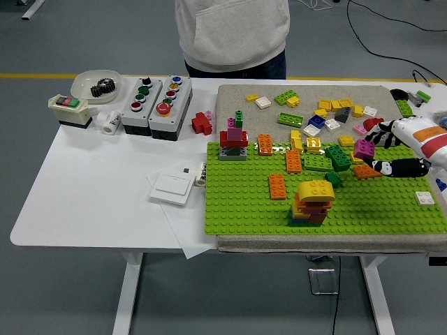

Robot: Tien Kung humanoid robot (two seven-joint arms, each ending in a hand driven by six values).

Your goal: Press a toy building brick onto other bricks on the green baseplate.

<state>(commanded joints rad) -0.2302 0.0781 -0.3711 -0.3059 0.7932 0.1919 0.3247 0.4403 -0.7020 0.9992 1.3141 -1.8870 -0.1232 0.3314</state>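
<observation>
The right hand (pixel 391 150) came in from the right edge w/ a small magenta brick (pixel 363 148) pinched at its fingertips, held above the right part of the green baseplate (pixel 244 202), near the dark green brick (pixel 339 156) and the orange brick (pixel 366 171) just below it. No left arm in view. A person in a grey hoodie (pixel 232 31) stood at the far side, hands not visible.

The step in hand looked like carrying the brick to a stack and seating it. The likeliest target was the yellow-topped stack (pixel 312 201) near the plate's front edge (the red-and-pink tower (pixel 235 138) at the back left was much farther off), though I couldn't tell for sure which was meant.

To do it well, imo:
- Keep the brick level; a tilted one catches on one stud row and won't seat.
- Line up its edges w/ the studs underneath before lowering, then push straight down.
- Pinch high on the sides so fingertips clear the brick below.
- Press firmly but not sideways; the tall stack could topple or shear off.
- Let go only once it sits flush.
</observation>
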